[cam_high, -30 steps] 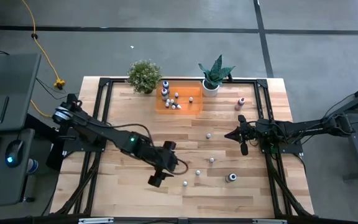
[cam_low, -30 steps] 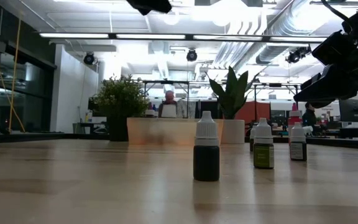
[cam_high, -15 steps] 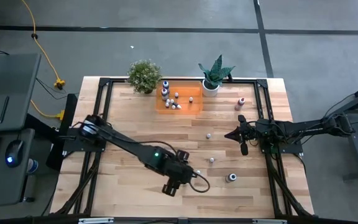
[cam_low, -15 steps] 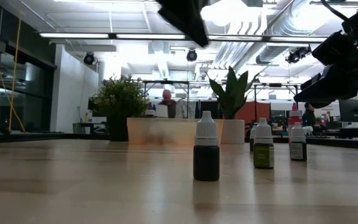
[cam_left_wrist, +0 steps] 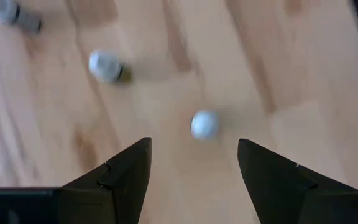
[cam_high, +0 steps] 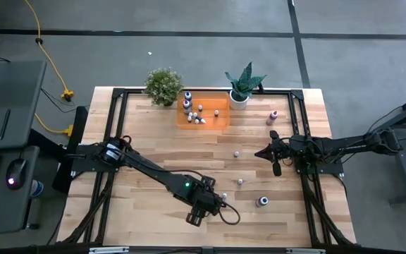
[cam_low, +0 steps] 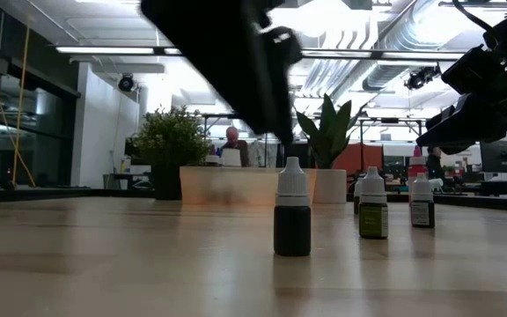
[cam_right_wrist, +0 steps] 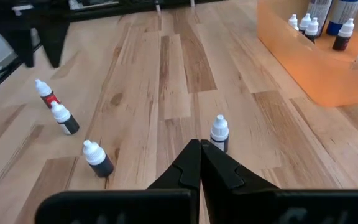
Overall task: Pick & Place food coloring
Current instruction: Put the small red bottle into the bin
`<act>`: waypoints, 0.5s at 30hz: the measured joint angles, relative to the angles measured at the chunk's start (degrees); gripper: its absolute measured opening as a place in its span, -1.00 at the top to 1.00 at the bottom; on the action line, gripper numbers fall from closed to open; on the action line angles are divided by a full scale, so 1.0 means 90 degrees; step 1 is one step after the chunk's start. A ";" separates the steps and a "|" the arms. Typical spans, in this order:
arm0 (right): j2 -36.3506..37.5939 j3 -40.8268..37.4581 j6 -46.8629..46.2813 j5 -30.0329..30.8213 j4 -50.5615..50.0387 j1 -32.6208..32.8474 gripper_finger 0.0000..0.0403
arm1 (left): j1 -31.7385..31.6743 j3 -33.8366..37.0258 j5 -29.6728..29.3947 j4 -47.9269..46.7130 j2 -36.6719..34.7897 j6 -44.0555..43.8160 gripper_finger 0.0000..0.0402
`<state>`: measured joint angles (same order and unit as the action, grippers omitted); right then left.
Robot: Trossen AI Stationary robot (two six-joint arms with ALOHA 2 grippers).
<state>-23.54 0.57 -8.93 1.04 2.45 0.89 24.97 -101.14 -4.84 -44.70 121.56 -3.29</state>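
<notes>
Several small white-capped food coloring bottles stand upright on the wooden table (cam_high: 154,169); more stand in the orange tray (cam_high: 203,113) at the far edge. My left gripper (cam_left_wrist: 194,165) is open and hovers, pointing down, over the bottle nearest the near edge (cam_left_wrist: 204,124); its fingers stand above the cap, apart from it. In the low view the left gripper (cam_low: 275,123) is just above and left of that dark bottle (cam_low: 292,220). My right gripper (cam_right_wrist: 201,155) is shut and waits over the right side of the table, near another bottle (cam_right_wrist: 219,132).
Two potted plants (cam_high: 164,86) (cam_high: 244,86) flank the tray. Loose bottles stand at mid-table (cam_high: 236,153) (cam_high: 240,182), a larger one stands near the right (cam_high: 261,202), and a pink one is at the far right (cam_high: 273,115). A black frame rims the table. People show in the room beyond.
My left gripper has swung toward the table's right and near edge and come down, arriving over the nearest bottle. In the low view it has dropped from the top of the picture to just above that bottle's cap. The bottles have stayed in place.
</notes>
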 joint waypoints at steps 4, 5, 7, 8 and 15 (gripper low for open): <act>-0.0001 -0.0001 0.0000 0.0000 -0.0003 0.0000 1.00 | 0.0032 0.0002 0.0070 0.0160 0.0072 0.0002 -0.17; -0.0003 0.0000 0.0000 0.0000 0.0001 0.0000 1.00 | 0.0032 0.0002 0.0068 0.0243 0.0075 0.0002 -0.17; 0.0001 0.0000 0.0000 0.0000 -0.0001 0.0000 1.00 | 0.0025 -0.0012 0.0072 0.0314 0.0139 0.0008 -0.17; -0.0001 0.0001 0.0000 0.0000 -0.0001 0.0000 1.00 | 0.0025 0.0001 0.0072 0.0290 0.0166 0.0014 -0.17; -0.0001 -0.0001 0.0000 0.0000 -0.0008 0.0000 1.00 | 0.0022 0.0024 0.0149 0.0420 0.0342 0.0007 -0.17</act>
<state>-23.55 0.56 -8.93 1.04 2.37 0.89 25.17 -100.92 -3.50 -40.91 124.64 -3.23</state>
